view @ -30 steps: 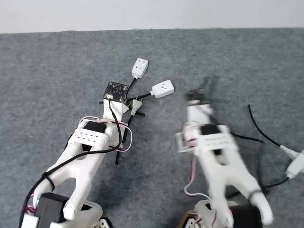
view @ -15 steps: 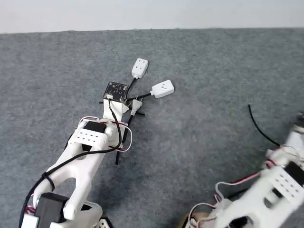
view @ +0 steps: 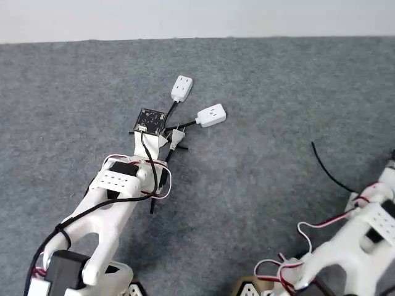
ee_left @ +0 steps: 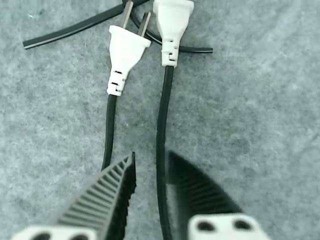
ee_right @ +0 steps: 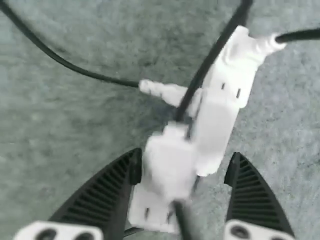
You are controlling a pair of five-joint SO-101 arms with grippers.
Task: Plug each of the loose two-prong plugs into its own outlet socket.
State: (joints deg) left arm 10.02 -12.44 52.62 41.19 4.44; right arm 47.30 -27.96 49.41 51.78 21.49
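Right arm (view: pixel 361 243) swung aside; right fingers (ee_right: pixel 102 197) gape around sockets (ee_right: pixel 220 115), left fingers (ee_left: pixel 107 192) around cord (ee_left: pixel 161 145).

Fuzzy, matt grey cloth over the table (ee_left: pixel 260 130); smooth, faintly glossy white plastic on the plug (ee_left: pixel 126 52), dull metal prongs (ee_left: pixel 144 22), sleek black cord (ee_left: pixel 162 125) just beside that plug, ribbed matt black plastic on the left gripper (ee_left: pixel 151 157)

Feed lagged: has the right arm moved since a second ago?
Yes. The right arm swung away from the loose plug, toward the view's right edge.
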